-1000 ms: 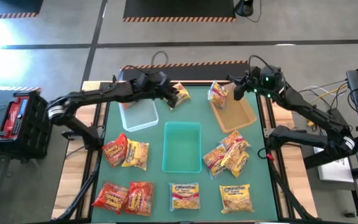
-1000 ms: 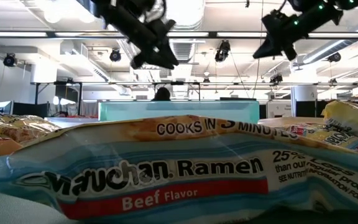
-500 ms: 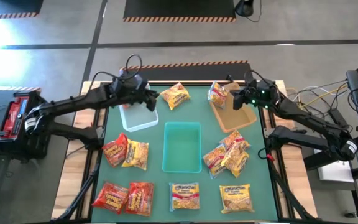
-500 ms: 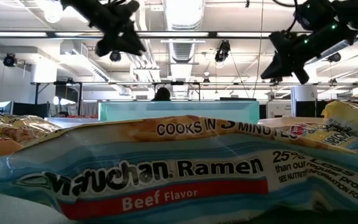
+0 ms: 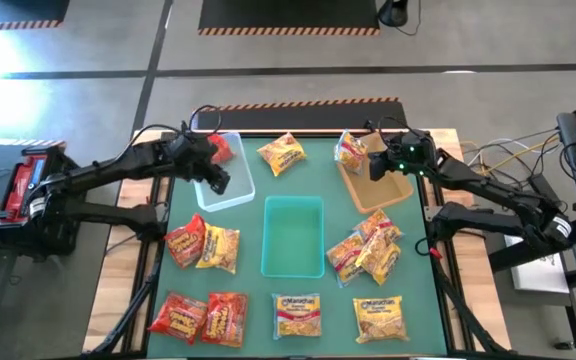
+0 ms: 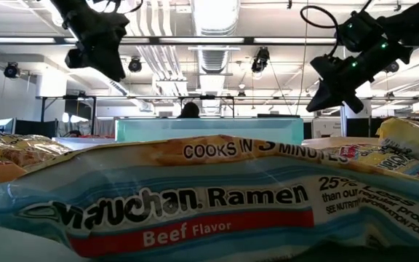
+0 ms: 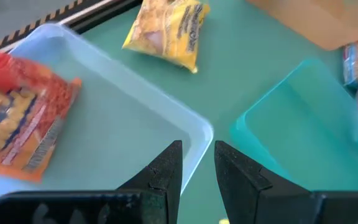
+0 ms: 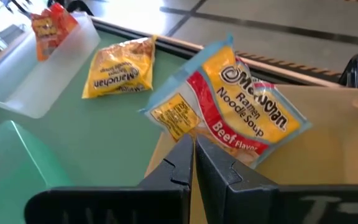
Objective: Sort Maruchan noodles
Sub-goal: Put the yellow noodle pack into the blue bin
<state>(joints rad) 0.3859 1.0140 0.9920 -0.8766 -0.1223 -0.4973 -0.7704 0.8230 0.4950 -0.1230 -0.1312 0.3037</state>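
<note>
Above the clear plastic bin (image 5: 225,183) at the table's far left, the left gripper (image 7: 197,169) hangs with its jaws parted narrowly and nothing between them. A red-orange crinkly noodle packet (image 7: 17,121) lies inside the bin against its far end. Just right of the bin, a yellow plastic noodle packet (image 5: 281,154) lies loose on the green tabletop (image 5: 273,187), belonging to no bin yet. The teal rectangular bin (image 5: 293,235) at centre holds nothing visible.

At the far right, the right gripper (image 8: 194,155) hovers over the tan bin (image 5: 383,184) with its jaws pressed together, empty. A yellow packet with a red Beef band (image 8: 229,114) leans tilted on that bin's rim, half in and half out. It looks likely to slide back onto the table if the gripper brushes it.

The remaining packets (image 5: 203,247) sit in clusters along the near half of the table, several overlapping. Slick, puffy film may slip from a narrow pinch, and overlapped packets could lift together and land in the wrong bin.
</note>
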